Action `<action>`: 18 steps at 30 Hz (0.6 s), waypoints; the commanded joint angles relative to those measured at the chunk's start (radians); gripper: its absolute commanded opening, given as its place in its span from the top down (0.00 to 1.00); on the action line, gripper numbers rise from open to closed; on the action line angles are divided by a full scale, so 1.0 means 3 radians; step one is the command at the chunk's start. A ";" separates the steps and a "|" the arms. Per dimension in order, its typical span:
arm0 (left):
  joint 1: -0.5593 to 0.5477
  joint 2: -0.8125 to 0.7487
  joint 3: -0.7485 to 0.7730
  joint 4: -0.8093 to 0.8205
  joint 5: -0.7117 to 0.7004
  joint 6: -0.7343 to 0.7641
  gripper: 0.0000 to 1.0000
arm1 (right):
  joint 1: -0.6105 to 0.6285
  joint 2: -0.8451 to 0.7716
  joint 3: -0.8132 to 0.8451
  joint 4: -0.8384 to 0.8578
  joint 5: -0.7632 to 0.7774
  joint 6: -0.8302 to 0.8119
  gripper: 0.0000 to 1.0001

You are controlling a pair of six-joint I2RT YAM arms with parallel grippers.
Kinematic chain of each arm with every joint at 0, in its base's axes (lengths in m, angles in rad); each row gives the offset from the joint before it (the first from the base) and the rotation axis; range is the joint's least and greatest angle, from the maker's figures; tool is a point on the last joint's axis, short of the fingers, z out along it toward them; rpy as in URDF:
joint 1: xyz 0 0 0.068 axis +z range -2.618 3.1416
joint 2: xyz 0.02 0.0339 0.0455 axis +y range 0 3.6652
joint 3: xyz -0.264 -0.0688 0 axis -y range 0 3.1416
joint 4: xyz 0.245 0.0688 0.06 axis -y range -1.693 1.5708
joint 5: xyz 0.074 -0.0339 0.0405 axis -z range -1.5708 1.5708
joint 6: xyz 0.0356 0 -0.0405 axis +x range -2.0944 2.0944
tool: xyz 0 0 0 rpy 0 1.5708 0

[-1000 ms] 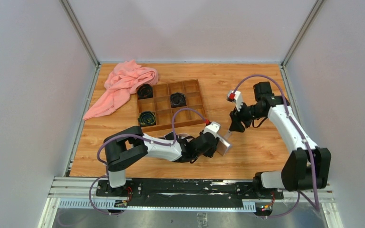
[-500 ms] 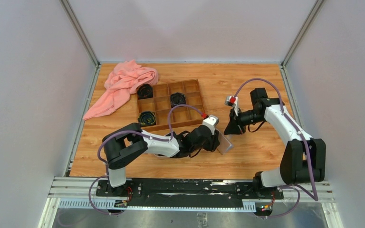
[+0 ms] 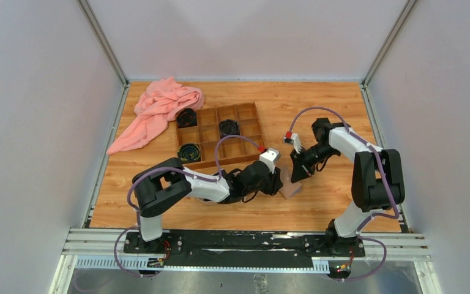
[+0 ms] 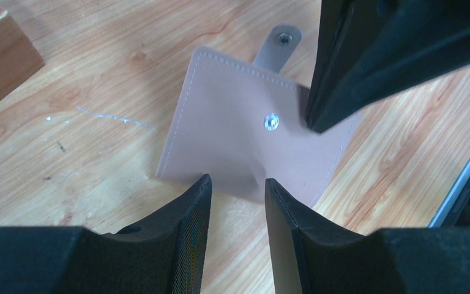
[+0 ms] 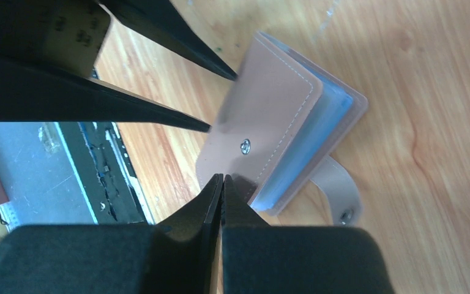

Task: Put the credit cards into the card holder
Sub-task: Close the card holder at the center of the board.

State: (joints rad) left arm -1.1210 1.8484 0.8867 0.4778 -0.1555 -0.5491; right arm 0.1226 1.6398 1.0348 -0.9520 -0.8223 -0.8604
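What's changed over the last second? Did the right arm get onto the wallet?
The right gripper swung in toward the left arm, jaws closing, and now sits shut at the cover edge of the card holder; whether it pinches the cover is unclear. The left gripper stayed part open at the edge of the card holder. The pink cloth and wooden box are unmoved.

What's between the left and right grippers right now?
The card holder: in the left wrist view its tan cover spans from the left gripper to the tip of the shut right gripper.

No readable text or numbers anywhere, dark marks on tan patch (image 5: pixel 76 32) too blurred
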 commanded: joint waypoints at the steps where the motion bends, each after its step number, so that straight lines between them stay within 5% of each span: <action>1: 0.0019 -0.0228 -0.0162 0.0115 0.0029 0.0282 0.58 | 0.0036 0.0048 0.0028 0.0141 0.0399 0.0261 0.98; 7: 0.0019 -0.0696 -0.0426 0.0184 -0.0156 0.0702 0.56 | 0.0035 0.0179 0.0048 0.0145 0.0427 0.0276 0.98; 10: 0.0019 -0.0936 -0.0634 0.0363 -0.0327 0.0873 0.47 | 0.0035 0.0198 0.0048 0.0141 0.0400 0.0249 0.98; 16: 0.0060 -0.1201 -0.1189 0.1266 -0.0497 0.1093 0.01 | 0.0041 0.0295 0.0073 0.0110 0.0378 0.0189 0.97; 18: 0.0175 -0.1177 -0.1292 0.1519 -0.0215 0.1071 0.00 | 0.0041 0.0305 0.0080 0.0100 0.0357 0.0158 0.97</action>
State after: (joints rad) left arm -1.1122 1.4929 0.5621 0.7261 -0.2527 -0.2756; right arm 0.1234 1.7138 1.0355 -0.9009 -0.7193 -0.7944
